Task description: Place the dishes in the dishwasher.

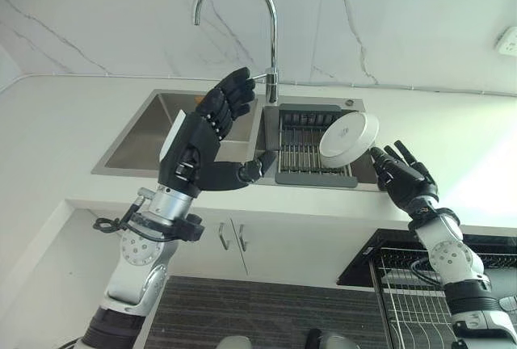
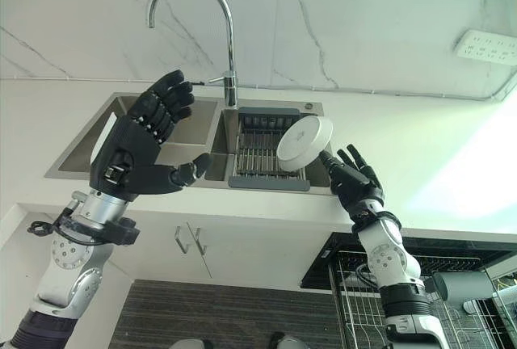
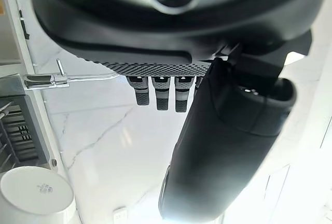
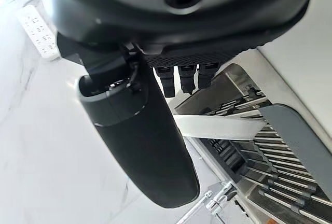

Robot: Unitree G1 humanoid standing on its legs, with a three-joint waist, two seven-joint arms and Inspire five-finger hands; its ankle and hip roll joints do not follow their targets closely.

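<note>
A white plate (image 1: 349, 137) stands tilted on edge over the right end of the dark dish rack (image 1: 303, 153) in the sink, its underside towards me. My right hand (image 1: 405, 178) is just right of it and open, with straight fingers reaching to the plate's lower rim; I cannot tell if they touch. The right wrist view shows the plate's edge (image 4: 218, 127) past the thumb (image 4: 140, 130). My left hand (image 1: 202, 140) is raised over the sink divider, open and holding nothing. The plate (image 3: 33, 190) also appears in the left wrist view.
A tall curved faucet (image 1: 271, 18) rises behind the sink, whose left basin (image 1: 145, 135) is bare steel. The dishwasher's wire rack (image 1: 408, 296) is pulled out at the lower right, below the counter edge. Cabinet handles (image 1: 231, 236) sit under the sink. A wall outlet (image 2: 485, 46) is at the right.
</note>
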